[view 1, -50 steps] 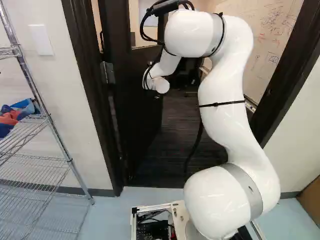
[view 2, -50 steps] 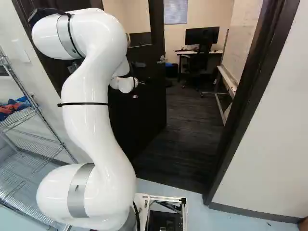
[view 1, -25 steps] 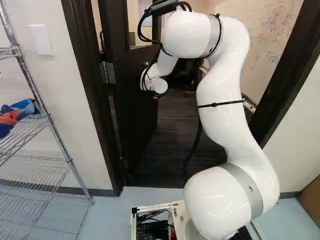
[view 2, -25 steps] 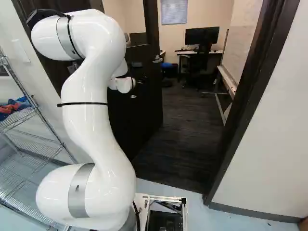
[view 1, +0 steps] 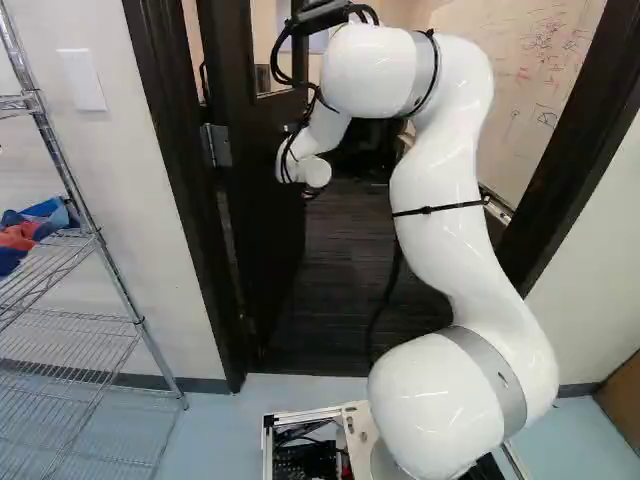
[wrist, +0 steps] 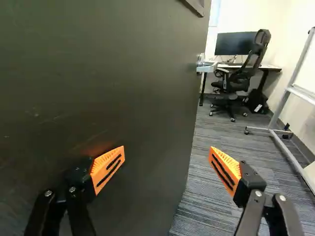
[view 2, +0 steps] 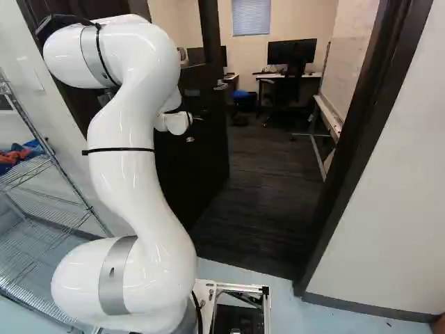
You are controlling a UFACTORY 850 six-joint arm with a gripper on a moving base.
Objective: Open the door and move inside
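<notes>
- Door [view 1: 262,200]: dark, swung further open on its hinges than in the earlier frames; its free edge has shifted towards the hinge side in both base views, uncovering more of the room.
- Arm [view 1: 435,165]: white; its upper length and wrist [view 1: 316,172] have shifted the same way as the door. Base unmoved.
- Door, present position: hinged at the left of the left base view, standing ajar into the room, a broad opening beside its free edge. In the wrist view it fills the space behind one of the jaws and part of the gap between them.
- Jaws: spread wide, nothing gripped; orange pads [wrist: 108,166], one in front of the door face, the other over the carpet [wrist: 202,196]. Contact with the door: cannot tell.
- Handle [wrist: 205,66]: silver, at the door's free edge, well ahead of the jaws.
- Door frame [view 2: 356,125]: dark, around the opening.
- Table [wrist: 271,68]: deep in the room, bearing a black monitor [view 2: 290,51].
- Office chair [wrist: 240,81]: black, mesh back, beside the table.
- Whiteboard [view 1: 560,75]: marked with writing, on the side of the room away from the door.
- Wire shelf [view 1: 65,318]: outside the room, holding blue and red cloth [view 1: 20,236].
</notes>
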